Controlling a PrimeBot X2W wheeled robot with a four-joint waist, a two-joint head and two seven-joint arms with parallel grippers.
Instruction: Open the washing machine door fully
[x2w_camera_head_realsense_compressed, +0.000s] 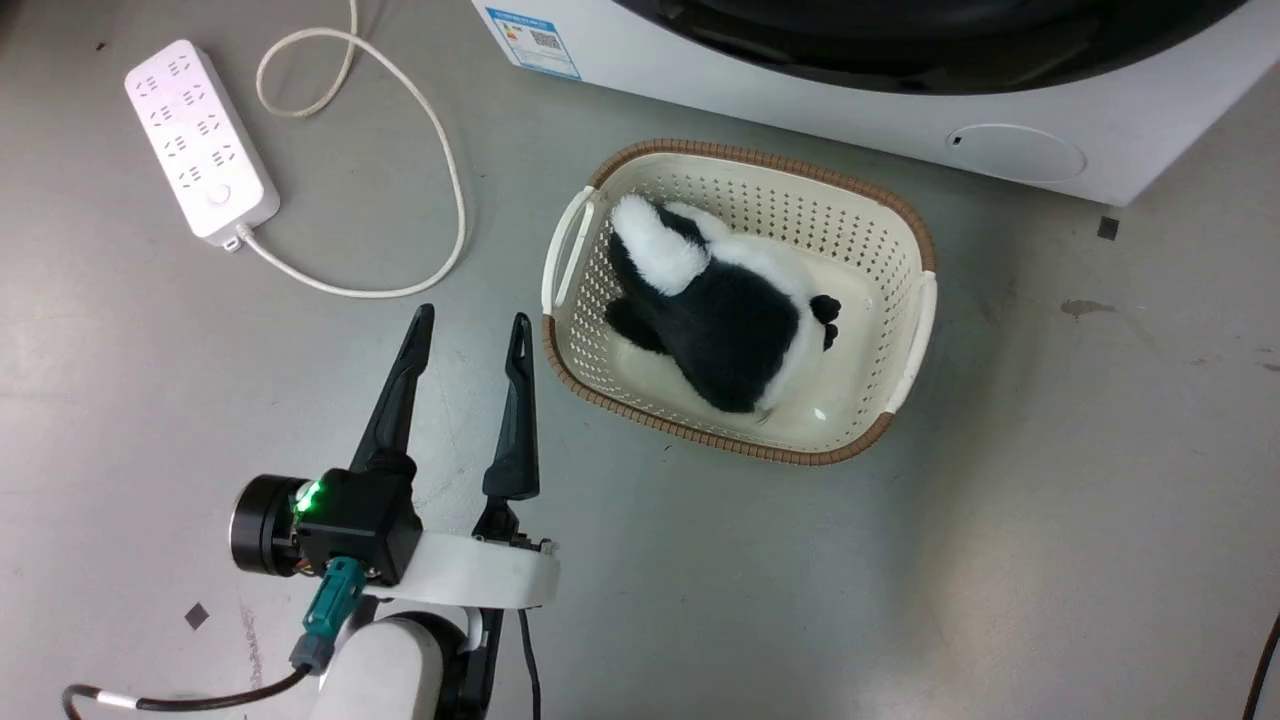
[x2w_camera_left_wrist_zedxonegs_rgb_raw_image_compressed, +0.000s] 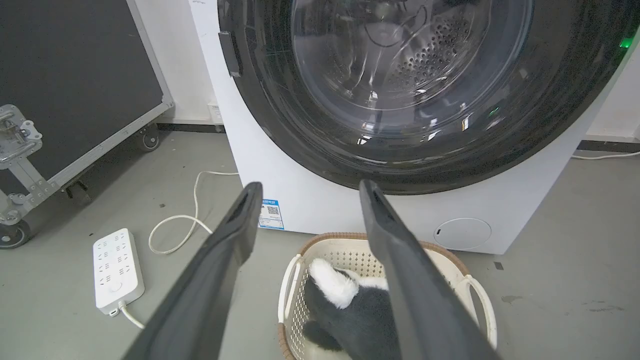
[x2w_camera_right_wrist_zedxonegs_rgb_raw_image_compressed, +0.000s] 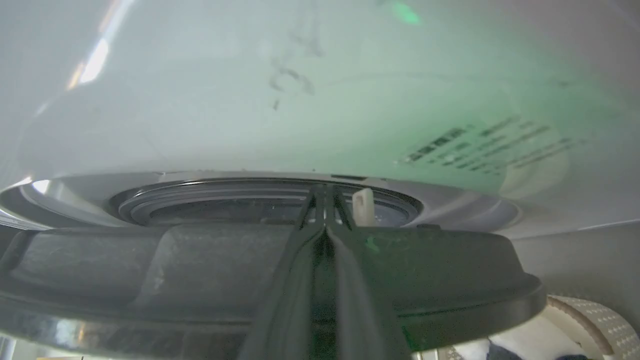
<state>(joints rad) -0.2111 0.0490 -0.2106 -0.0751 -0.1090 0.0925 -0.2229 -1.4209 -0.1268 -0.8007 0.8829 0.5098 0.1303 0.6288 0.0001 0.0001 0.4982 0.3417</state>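
Observation:
The washing machine (x2w_camera_left_wrist_zedxonegs_rgb_raw_image_compressed: 310, 200) stands white at the top of the head view (x2w_camera_head_realsense_compressed: 800, 100). Its door (x2w_camera_left_wrist_zedxonegs_rgb_raw_image_compressed: 415, 160), a glossy black disc with a clear glass bowl, stands slightly ajar. In the right wrist view the door's dark rim (x2w_camera_right_wrist_zedxonegs_rgb_raw_image_compressed: 150, 265) runs across the frame, and the grey rubber ring (x2w_camera_right_wrist_zedxonegs_rgb_raw_image_compressed: 200, 200) shows in the gap behind it. My right gripper (x2w_camera_right_wrist_zedxonegs_rgb_raw_image_compressed: 325, 192) is shut, its fingers lying across that rim with the tips in the gap. My left gripper (x2w_camera_head_realsense_compressed: 470, 330) hangs open over the floor, left of the basket and well short of the machine.
A cream basket (x2w_camera_head_realsense_compressed: 905, 230) holding a black-and-white plush (x2w_camera_head_realsense_compressed: 720, 320) sits on the floor right in front of the machine. A white power strip (x2w_camera_head_realsense_compressed: 200, 140) and its looped cable (x2w_camera_head_realsense_compressed: 440, 150) lie to the left. A black wheeled case (x2w_camera_left_wrist_zedxonegs_rgb_raw_image_compressed: 75, 75) stands further left.

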